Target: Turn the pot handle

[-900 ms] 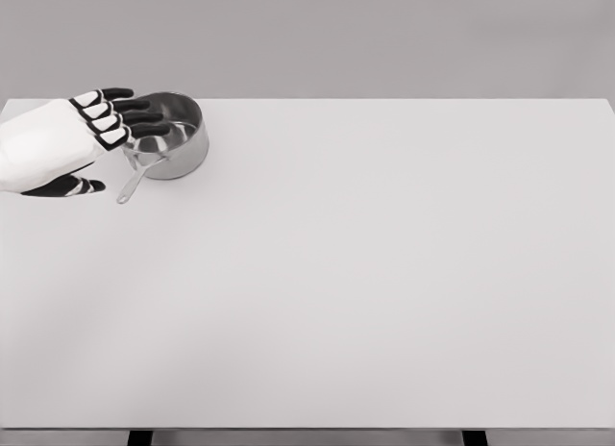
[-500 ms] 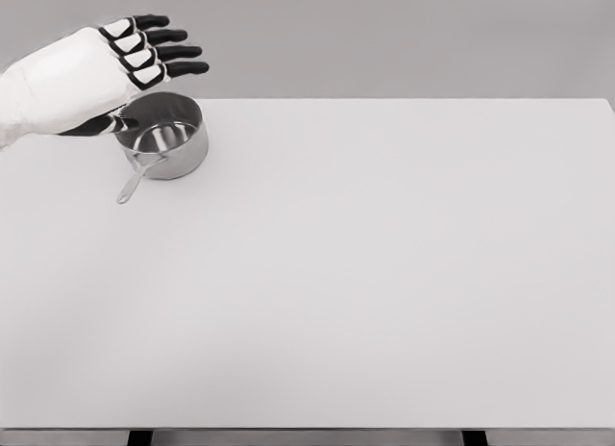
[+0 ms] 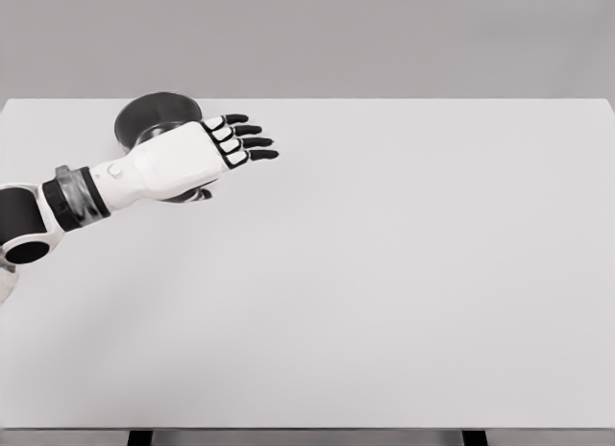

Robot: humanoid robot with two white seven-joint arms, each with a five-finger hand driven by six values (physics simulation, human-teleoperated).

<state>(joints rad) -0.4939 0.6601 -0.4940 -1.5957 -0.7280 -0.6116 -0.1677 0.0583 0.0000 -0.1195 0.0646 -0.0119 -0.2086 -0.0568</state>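
Left hand [image 3: 207,153], fingers spread and holding nothing, stretches across the steel pot [image 3: 154,119] on the desk [image 3: 404,273], likely positioning to reach its hidden handle.

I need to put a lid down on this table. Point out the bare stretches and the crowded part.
The table shows nothing on it from the left hand rightward to the right edge, and across the whole near half down to the front edge. The crowded part is the far left corner: the pot sits there with the open left hand and forearm over its near side, hiding the handle.
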